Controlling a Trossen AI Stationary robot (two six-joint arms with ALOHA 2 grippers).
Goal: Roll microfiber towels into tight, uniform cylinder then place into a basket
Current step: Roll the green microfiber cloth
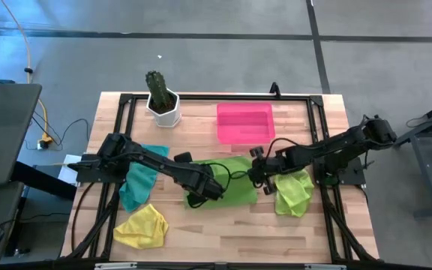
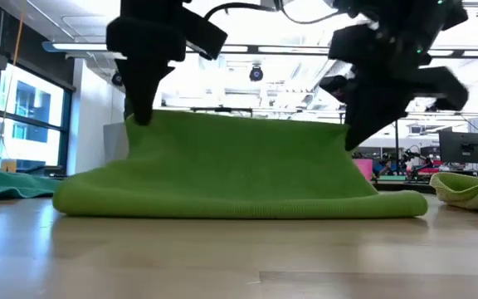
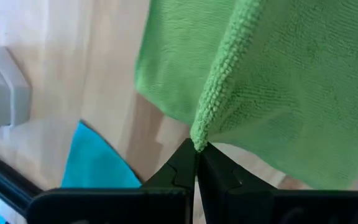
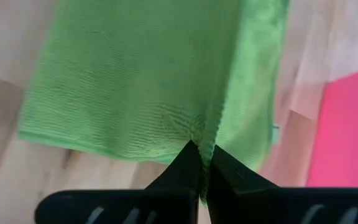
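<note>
While pinched at two points along its raised edge, hanging as a low curtain over the middle of the pale wooden bench (image 1: 201, 232): a soft lime green microfiber towel (image 1: 235, 184), lower part folding onto the boards. Gripping its left end, fingers fully closed on the hem: the left tool (image 1: 214, 180) on its dark arm. Gripping the right end in the same fully closed pinch: the right tool (image 1: 259, 166). Lying crumpled just beside the right tool, under the right arm: a second lime green towel (image 1: 293, 191). Lying under the left arm toward the bench's left side: a rumpled teal blue towel (image 1: 136, 184). Sitting near the front left corner, apart from the teal one: a bunched yellow towel (image 1: 142, 226). Resting flat at the back of the bench, just beyond the held cloth: a shallow rectangular bright pink translucent plastic basket (image 1: 244, 123), nothing visible inside. Standing at the back left, well apart from the basket: a white hexagonal pot with a green cactus (image 1: 160, 100).
</note>
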